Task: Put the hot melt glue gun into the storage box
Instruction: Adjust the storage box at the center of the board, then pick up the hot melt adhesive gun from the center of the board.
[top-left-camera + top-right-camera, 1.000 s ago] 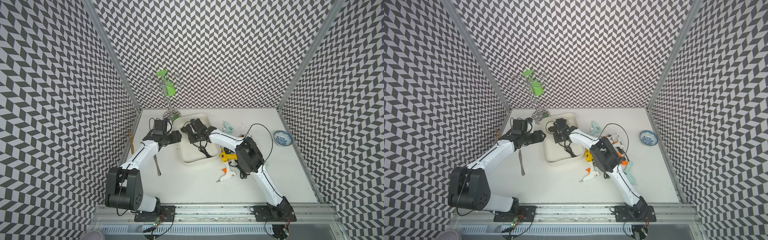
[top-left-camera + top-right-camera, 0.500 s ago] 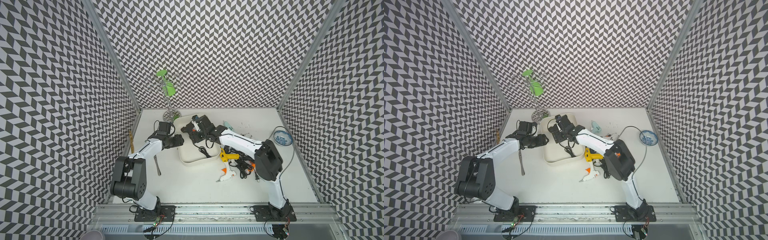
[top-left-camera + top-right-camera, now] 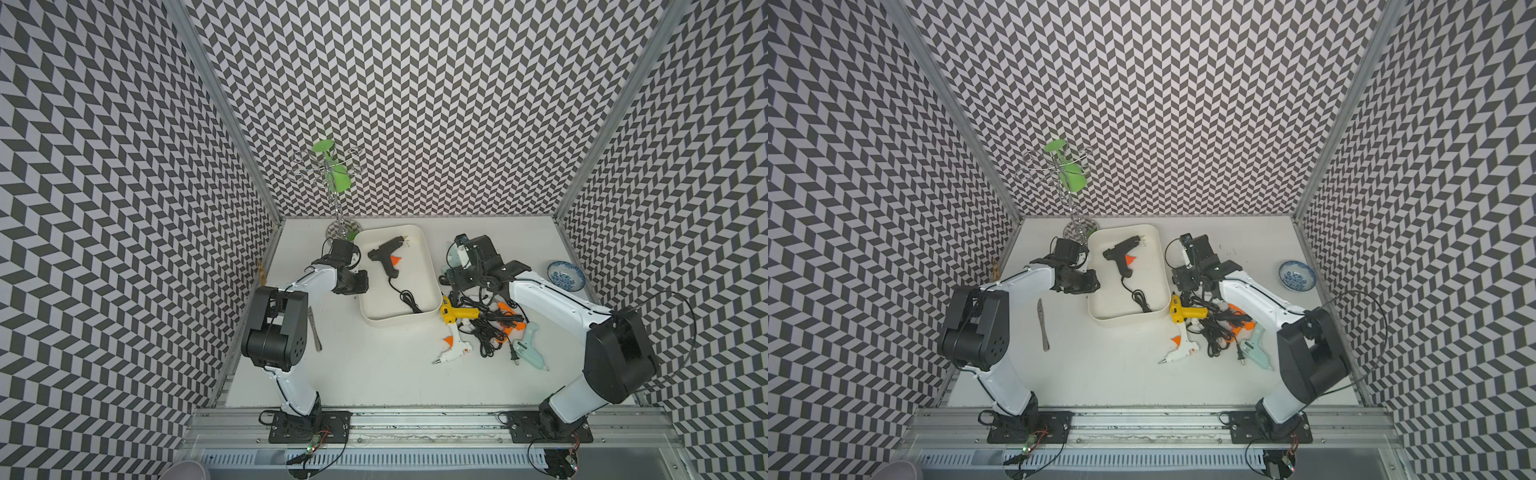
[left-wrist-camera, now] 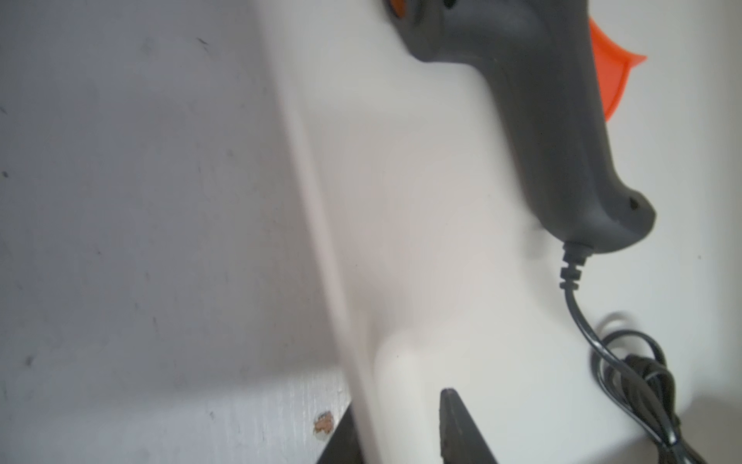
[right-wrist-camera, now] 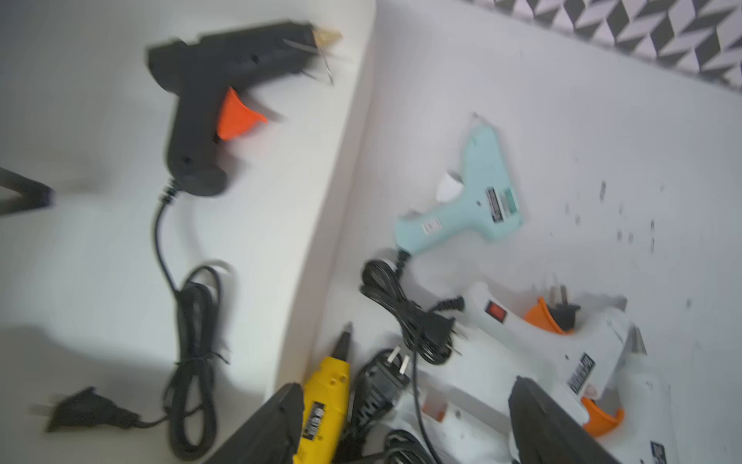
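black gun (image 3: 384, 258) is lying in box (image 3: 433, 266), on white tabletop (image 3: 374, 374) being enclosed by chevron walls (image 3: 415, 104). box wall is being pinched by left tool (image 4: 401, 426); right tool (image 5: 409, 418) is being held wide over loose guns (image 3: 455, 312).

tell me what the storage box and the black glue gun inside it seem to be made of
The storage box: probably moulded plastic, cream-white, smooth, softly shiny; rounded corners and thin walls suggest it. The black glue gun: likely hard plastic, matte, its shell showing no glare; trigger looks translucent orange plastic, nozzle tip brass-coloured metal.
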